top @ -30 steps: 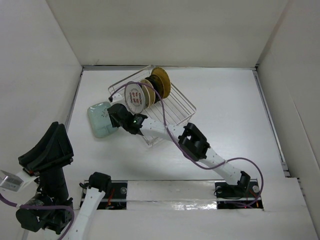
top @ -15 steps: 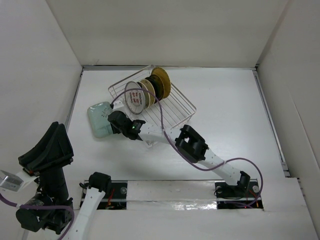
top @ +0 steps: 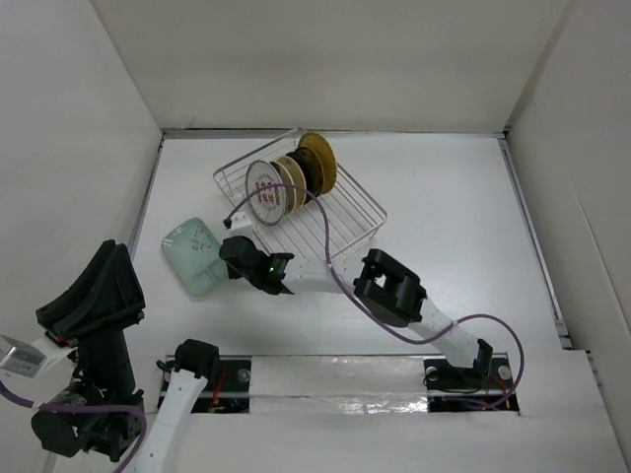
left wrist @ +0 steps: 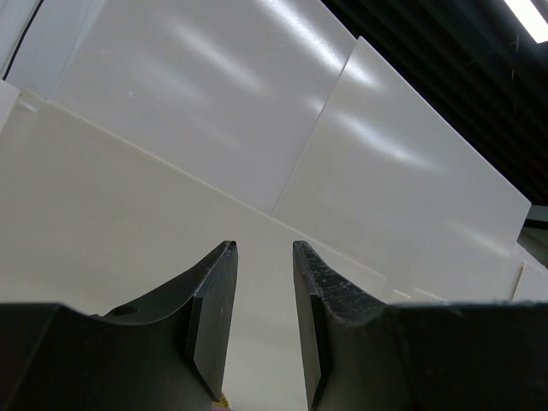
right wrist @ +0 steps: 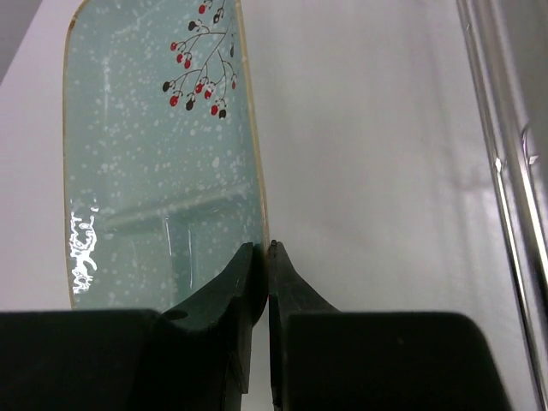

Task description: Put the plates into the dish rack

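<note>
The pale green rounded-rectangular plate point(top: 194, 255) lies left of the silver wire dish rack point(top: 345, 222) on the white table. My right gripper point(top: 229, 252) is shut on its right rim; in the right wrist view the fingers point(right wrist: 261, 257) pinch the plate's edge point(right wrist: 154, 154), which bears a red berry sprig. In the rack stand the white plate with red characters point(top: 264, 193), a cream-gold plate point(top: 290, 181), a dark plate point(top: 306, 173) and a tan plate point(top: 321, 161). My left gripper point(left wrist: 261, 321) is open and empty, pointing at the white wall; it sits at the near left point(top: 94, 305).
White walls enclose the table on three sides. The rack's wire rim point(right wrist: 505, 214) shows at the right of the right wrist view. A purple cable point(top: 325, 258) loops along the right arm over the rack's front.
My right gripper has pulled back toward the near side, and the pale green plate has shifted and turned with it, away from the rack. The left arm has not moved.
</note>
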Action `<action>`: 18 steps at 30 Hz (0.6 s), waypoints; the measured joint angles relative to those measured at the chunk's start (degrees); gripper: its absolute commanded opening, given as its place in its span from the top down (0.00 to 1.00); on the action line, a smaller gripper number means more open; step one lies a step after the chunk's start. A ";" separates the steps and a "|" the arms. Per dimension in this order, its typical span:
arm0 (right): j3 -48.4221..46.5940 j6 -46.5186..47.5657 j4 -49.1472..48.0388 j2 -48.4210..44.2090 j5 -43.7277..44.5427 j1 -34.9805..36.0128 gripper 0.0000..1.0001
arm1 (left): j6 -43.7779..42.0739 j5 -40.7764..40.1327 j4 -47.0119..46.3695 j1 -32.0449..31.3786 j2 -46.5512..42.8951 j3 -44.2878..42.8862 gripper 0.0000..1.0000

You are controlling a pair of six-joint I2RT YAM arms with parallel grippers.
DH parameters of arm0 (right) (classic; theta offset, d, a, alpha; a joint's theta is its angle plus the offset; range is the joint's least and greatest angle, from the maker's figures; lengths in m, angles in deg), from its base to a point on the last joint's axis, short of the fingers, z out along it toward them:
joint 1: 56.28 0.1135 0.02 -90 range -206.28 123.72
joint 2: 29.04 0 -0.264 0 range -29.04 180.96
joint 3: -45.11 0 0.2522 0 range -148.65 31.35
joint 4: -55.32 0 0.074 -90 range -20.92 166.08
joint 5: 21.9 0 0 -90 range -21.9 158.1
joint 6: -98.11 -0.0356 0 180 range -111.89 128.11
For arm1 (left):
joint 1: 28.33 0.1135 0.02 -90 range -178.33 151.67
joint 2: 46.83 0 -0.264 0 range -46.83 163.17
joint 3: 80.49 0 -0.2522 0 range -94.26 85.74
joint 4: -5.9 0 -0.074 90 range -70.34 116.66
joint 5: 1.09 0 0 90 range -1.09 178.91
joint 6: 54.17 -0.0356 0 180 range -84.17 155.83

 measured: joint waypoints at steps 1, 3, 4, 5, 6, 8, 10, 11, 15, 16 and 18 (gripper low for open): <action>1.90 -0.04 -0.11 -1.29 -0.15 0.81 0.92 | 0.00 0.00 0.00 0.00 0.00 0.00 0.70; 5.35 -0.39 -0.39 -3.54 -0.63 2.32 0.89 | 0.00 -0.02 0.02 0.00 0.00 0.00 0.70; 7.02 -0.74 -0.52 -4.63 -1.22 3.04 0.89 | 0.00 -0.02 0.02 0.00 0.00 0.00 0.70; 8.35 -1.16 -0.55 -5.55 -1.92 3.67 0.86 | 0.00 0.00 0.00 0.00 0.00 0.00 0.70; 9.25 -1.55 -0.59 -6.14 -2.97 4.15 0.85 | 0.00 0.00 0.00 0.00 0.00 0.00 0.70; 9.94 -2.10 -0.94 -6.32 -5.27 4.92 0.78 | 0.00 0.00 0.02 0.00 0.00 0.00 0.70; 10.14 -2.38 -0.46 -5.88 -7.06 5.42 0.74 | 0.00 -0.02 0.02 0.00 0.00 0.00 0.70; 10.14 -2.47 -0.28 -5.51 -7.67 5.62 0.69 | 0.00 -0.02 0.02 0.00 0.00 0.00 0.70; 10.03 -3.19 -0.96 -4.50 -9.84 5.35 0.59 | -0.02 -0.07 0.02 0.00 0.00 0.00 0.70; 9.94 -3.43 -1.49 -4.33 -10.60 5.11 0.58 | -0.02 -0.09 0.04 0.00 0.00 0.00 0.70; 9.88 -4.11 -2.45 -4.11 -12.55 4.55 0.57 | -0.02 -0.09 0.02 -0.02 0.00 0.00 0.70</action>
